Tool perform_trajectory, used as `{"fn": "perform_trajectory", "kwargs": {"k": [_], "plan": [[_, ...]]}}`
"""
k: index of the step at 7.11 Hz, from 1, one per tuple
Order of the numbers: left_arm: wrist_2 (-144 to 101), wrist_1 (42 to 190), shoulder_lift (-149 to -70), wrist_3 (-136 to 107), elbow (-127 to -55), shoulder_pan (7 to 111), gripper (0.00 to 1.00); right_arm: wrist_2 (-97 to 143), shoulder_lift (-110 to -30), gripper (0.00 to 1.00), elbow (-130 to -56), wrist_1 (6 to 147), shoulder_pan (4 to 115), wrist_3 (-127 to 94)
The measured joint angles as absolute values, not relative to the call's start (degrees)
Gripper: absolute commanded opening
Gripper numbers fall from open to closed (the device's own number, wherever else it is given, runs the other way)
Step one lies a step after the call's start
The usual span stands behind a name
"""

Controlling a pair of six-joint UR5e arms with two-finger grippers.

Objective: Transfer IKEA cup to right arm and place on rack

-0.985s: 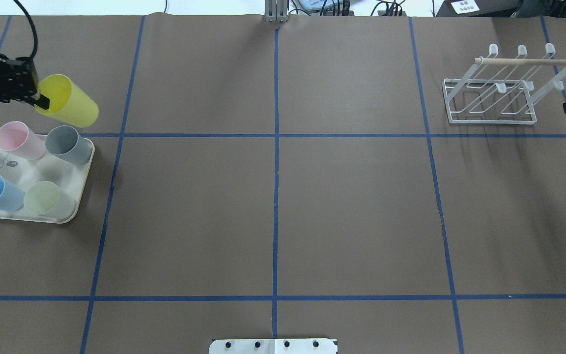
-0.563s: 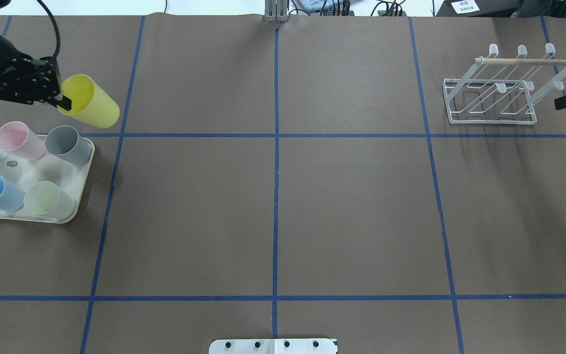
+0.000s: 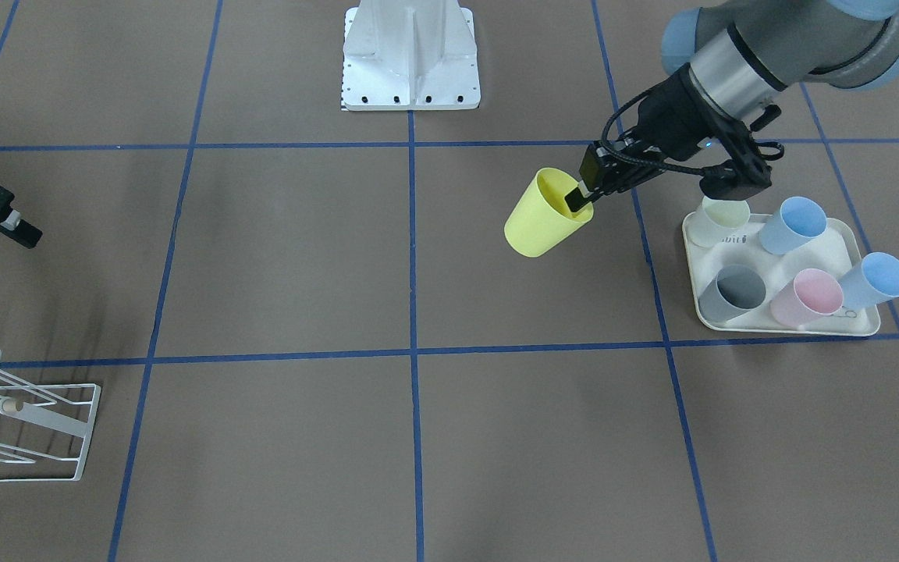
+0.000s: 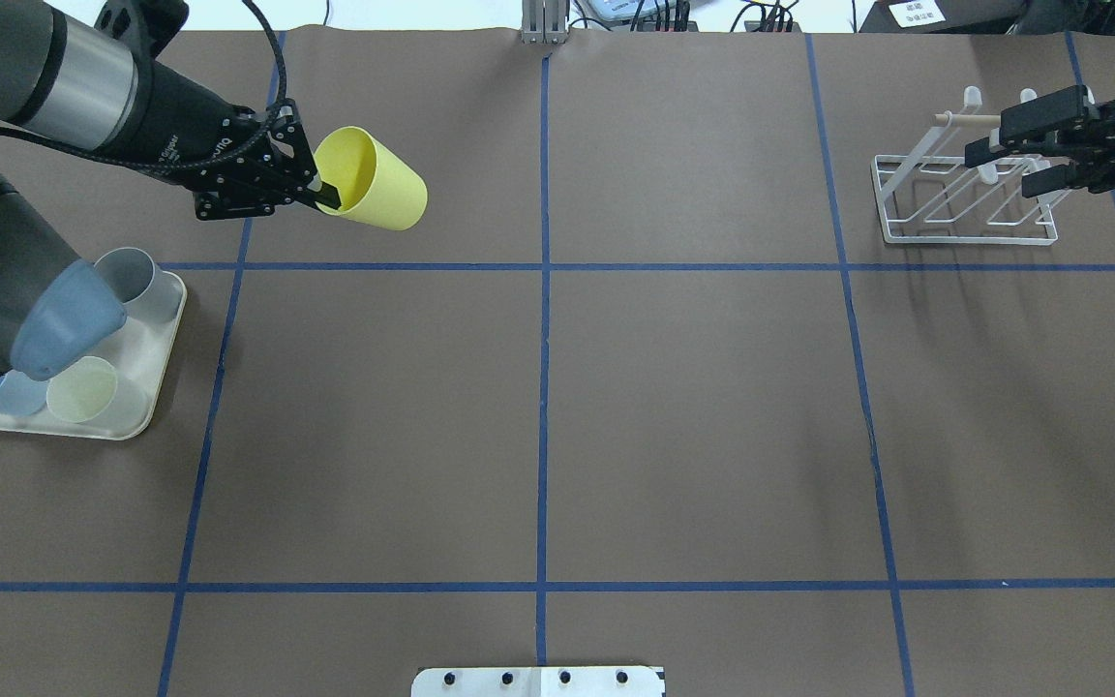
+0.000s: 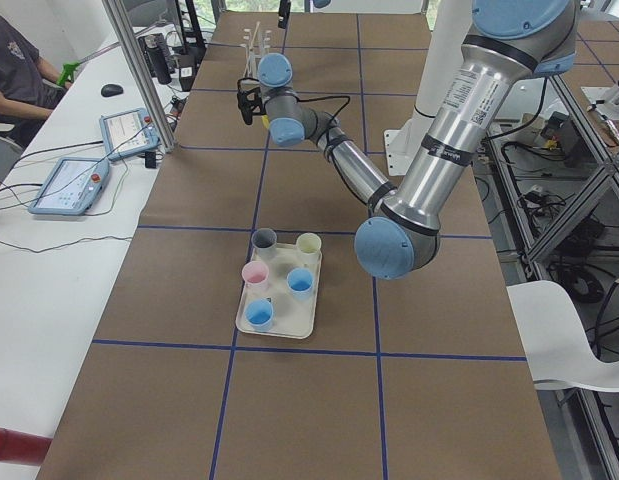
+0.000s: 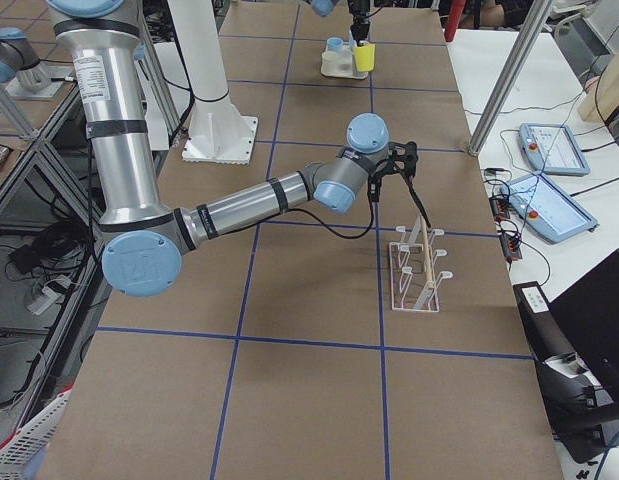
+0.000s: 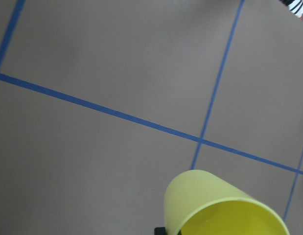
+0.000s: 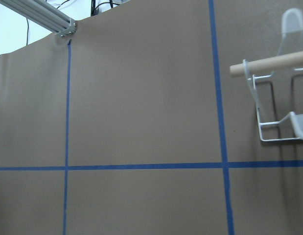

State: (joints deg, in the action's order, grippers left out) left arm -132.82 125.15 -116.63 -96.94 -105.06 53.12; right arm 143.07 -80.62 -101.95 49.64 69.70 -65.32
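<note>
1. Left gripper (image 4: 323, 196), pinching the yellow cup (image 4: 376, 182) by its rim, has carried it aloft from near the tray (image 4: 146, 411) toward table centre.
2. Right gripper (image 4: 1003, 165), jaws spread and empty, has advanced beside the rack (image 4: 964, 240); handover is likely next.

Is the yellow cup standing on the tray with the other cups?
No, the left tool grips the yellow cup by its rim, off to the side of the tray.
</note>
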Motion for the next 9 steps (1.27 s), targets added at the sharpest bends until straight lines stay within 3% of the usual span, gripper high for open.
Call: {"fn": "perform_trajectory", "kwargs": {"k": [9], "plan": [[-112.9, 174.9, -118.7, -135.6, -94.4, 43.3, 0.00, 129.7, -72.7, 0.99, -101.9, 9.3, 54.1, -111.1]]}}
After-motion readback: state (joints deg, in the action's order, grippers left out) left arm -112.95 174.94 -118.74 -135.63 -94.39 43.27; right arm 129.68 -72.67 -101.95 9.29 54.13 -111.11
